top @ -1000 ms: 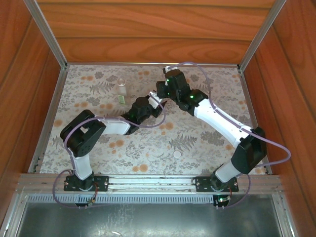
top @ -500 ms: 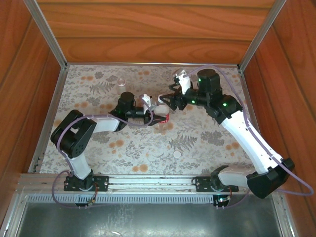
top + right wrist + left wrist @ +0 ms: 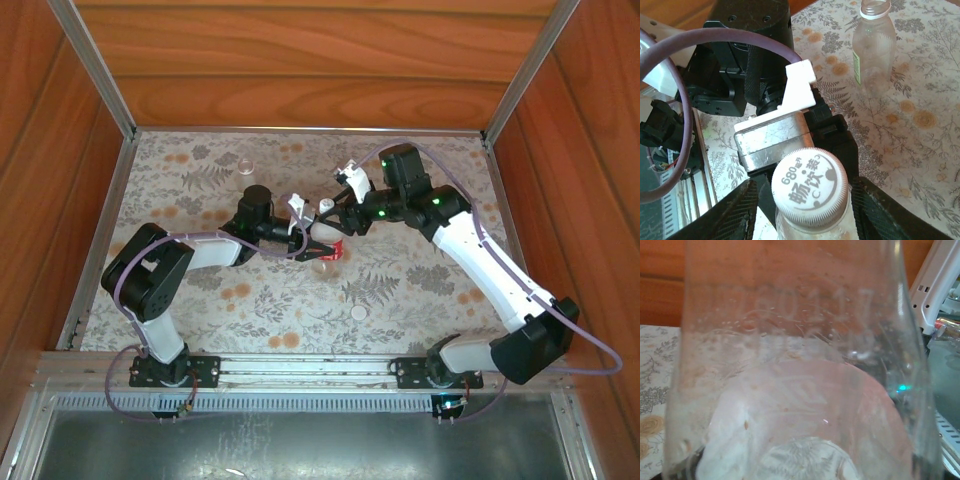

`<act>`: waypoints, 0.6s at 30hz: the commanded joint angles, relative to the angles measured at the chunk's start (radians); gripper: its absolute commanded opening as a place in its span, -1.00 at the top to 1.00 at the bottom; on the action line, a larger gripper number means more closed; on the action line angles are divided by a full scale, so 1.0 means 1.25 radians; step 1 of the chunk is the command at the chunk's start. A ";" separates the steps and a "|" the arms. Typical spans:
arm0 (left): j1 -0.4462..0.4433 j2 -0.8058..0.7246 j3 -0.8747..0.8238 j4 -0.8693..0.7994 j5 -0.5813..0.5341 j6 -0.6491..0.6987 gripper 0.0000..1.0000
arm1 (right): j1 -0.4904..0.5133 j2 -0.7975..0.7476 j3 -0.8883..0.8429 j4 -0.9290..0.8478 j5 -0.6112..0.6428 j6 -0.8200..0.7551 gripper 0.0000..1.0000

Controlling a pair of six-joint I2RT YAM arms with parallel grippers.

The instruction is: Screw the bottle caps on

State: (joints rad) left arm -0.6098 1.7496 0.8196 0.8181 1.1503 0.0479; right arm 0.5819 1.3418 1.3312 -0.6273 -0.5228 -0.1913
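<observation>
The left gripper point(image 3: 318, 243) reaches in from the lower left to the middle of the top view and is clamped on the red bottle point(image 3: 331, 249), whose red label shows just right of the fingers. In the left wrist view this clear bottle stands so close to the lens that it spans nearly the whole frame. Faint raised digits run across its upper part, and a strip of flowered cloth point(image 3: 652, 405) shows at the lower left.

The right gripper point(image 3: 805, 192) comes in from the right of the top view and meets the bottle's upper end at the frame's centre. In the right wrist view a white cap point(image 3: 810, 186) with printed characters and "680" sits on the bottle's neck at the bottom centre. One dark ribbed finger point(image 3: 737, 212) lies at its left and the other at its right. The jaws stand close on either side of the cap, but I cannot tell whether they press on it, since a sliver of light seems to show on the left side.

The green bottle point(image 3: 873, 50) stands upright on the cloth at the upper right of the right wrist view, its mouth open, well apart from both grippers. In the top view it stands at the upper left, just above the left arm's wrist.

A loose cap point(image 3: 359, 313) lies on the cloth below centre in the top view, well apart from both bottles.
</observation>
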 commanded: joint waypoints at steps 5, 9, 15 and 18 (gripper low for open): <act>-0.003 0.004 0.026 0.016 0.036 -0.015 -0.16 | 0.000 0.003 0.025 0.044 -0.051 0.019 -0.27; -0.004 0.005 0.025 0.016 0.036 -0.014 -0.17 | -0.001 -0.001 0.020 0.058 -0.049 0.024 -0.25; -0.003 0.001 0.023 0.017 0.029 -0.020 -0.17 | -0.001 0.018 0.035 0.025 -0.062 0.016 0.35; -0.001 0.002 0.022 0.017 0.018 -0.021 -0.16 | 0.000 0.020 0.033 0.027 -0.042 0.021 0.58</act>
State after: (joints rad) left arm -0.6098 1.7500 0.8257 0.8146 1.1683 0.0170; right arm 0.5755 1.3571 1.3479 -0.5755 -0.5510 -0.1757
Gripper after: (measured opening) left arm 0.586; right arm 0.292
